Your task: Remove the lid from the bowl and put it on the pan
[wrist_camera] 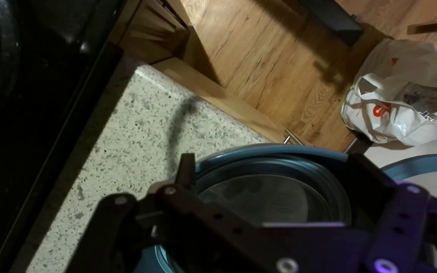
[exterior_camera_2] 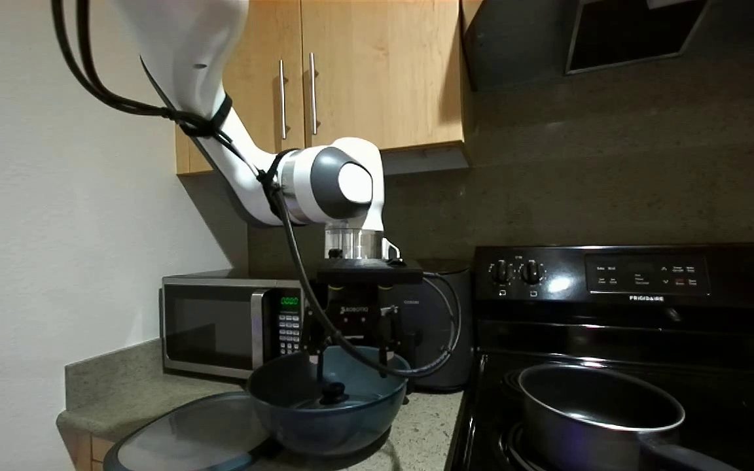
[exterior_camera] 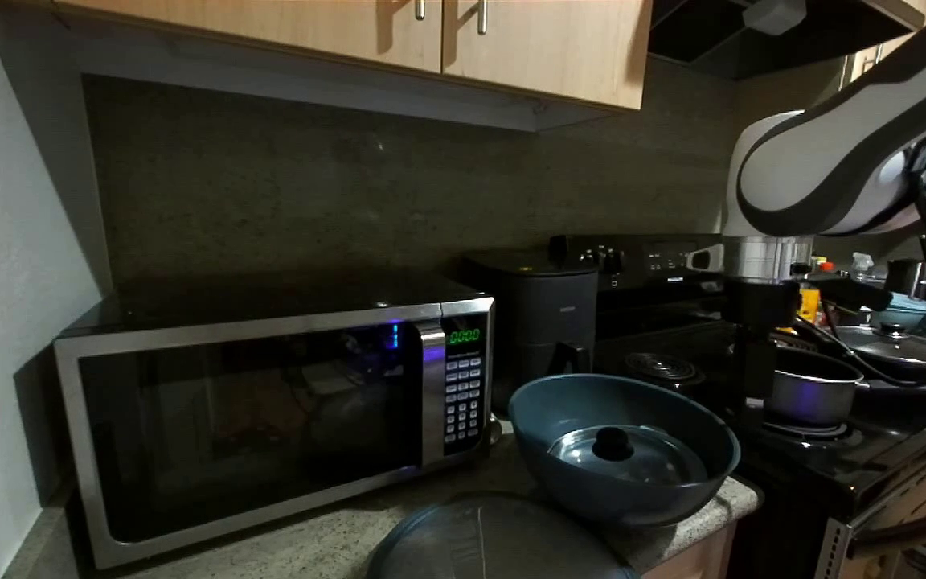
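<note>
We find the domed lid (exterior_camera: 649,458) inside the blue-grey bowl (exterior_camera: 632,507), its black knob (exterior_camera: 613,444) uppermost; the bowl stands on the speckled countertop (exterior_camera_2: 426,418). The Robotiq gripper (exterior_camera_2: 351,369) hangs near the bowl, its 2 fingers (wrist_camera: 185,168) spread wide and grasping nothing. Just beside the bowl we note a larger, blue-rimmed lid (exterior_camera_2: 190,432); well apart, the saucepan (exterior_camera_2: 567,438) stands on the Frigidaire range (exterior_camera_2: 645,320).

A pale wall (exterior_camera_2: 17,229) stands left; light-wood cupboards (exterior_camera_2: 383,72) hang on the dark far wall (exterior_camera_2: 612,190), above the speckled tabletop (exterior_camera_2: 428,418). The wooden floor (wrist_camera: 237,45) is partly in shadow.
</note>
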You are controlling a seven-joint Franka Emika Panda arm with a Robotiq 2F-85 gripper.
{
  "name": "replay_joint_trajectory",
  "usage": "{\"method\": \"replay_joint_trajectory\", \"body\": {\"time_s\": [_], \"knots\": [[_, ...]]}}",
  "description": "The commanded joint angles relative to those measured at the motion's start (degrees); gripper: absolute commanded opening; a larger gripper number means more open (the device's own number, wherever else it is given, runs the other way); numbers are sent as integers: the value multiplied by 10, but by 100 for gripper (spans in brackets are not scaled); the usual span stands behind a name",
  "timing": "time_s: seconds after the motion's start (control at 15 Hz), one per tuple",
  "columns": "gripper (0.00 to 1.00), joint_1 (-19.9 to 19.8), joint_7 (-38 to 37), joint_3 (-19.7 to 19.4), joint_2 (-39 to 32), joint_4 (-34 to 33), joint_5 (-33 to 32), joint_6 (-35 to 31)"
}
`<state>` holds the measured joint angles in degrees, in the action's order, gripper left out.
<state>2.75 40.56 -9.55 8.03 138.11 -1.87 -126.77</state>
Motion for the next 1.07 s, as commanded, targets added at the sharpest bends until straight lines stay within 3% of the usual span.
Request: {"method": "replay_joint_trajectory", "body": {"time_s": [0.0, 0.33, 0.53, 0.6, 1.0], "knots": [[100, -3, 28, 19, -20, -3, 46, -48], [100, 11, 28, 64, -128, -68, 115, -119], [100, -4, -5, 89, -193, -119, 101, -125], [100, -8, 1, 96, -153, -87, 99, -117], [100, -24, 6, 109, -186, -108, 102, -114]]}}
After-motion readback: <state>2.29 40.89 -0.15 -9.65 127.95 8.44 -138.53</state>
